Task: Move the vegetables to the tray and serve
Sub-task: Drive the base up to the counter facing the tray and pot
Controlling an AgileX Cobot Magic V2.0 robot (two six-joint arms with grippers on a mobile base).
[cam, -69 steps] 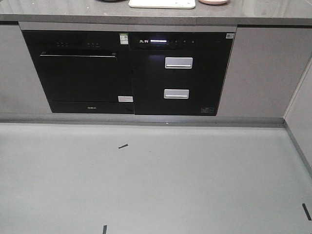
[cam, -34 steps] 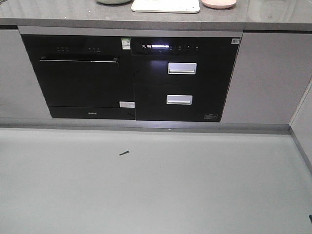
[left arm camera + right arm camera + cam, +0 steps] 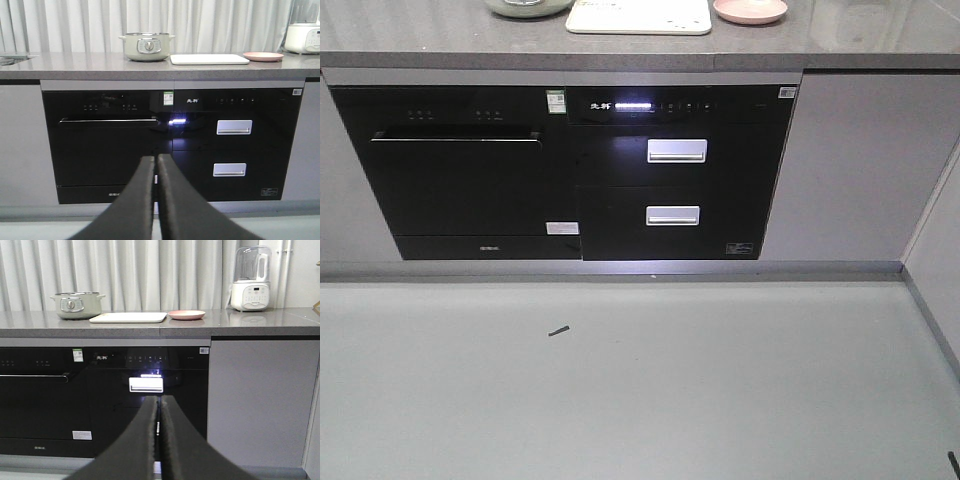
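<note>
The large cream rectangular tray (image 3: 210, 59) lies flat on the grey stone countertop (image 3: 75, 65). Just right of the tray sits a round pink plate (image 3: 263, 56). To the tray's left stands a pale green open pot (image 3: 146, 46), and a white blender with a clear jug (image 3: 251, 280) stands well to its right. All of these are seen low and edge-on, so I cannot tell their contents or where the green lettuce leaf lies. Under the tray, black glass-fronted appliances (image 3: 107, 145) fill the cabinet front. The left pincer (image 3: 156, 157) has its dark fingers pressed together on nothing and sits well below the tray. The right pincer (image 3: 159, 399) is likewise closed and empty, below the tray and well apart from it.
</note>
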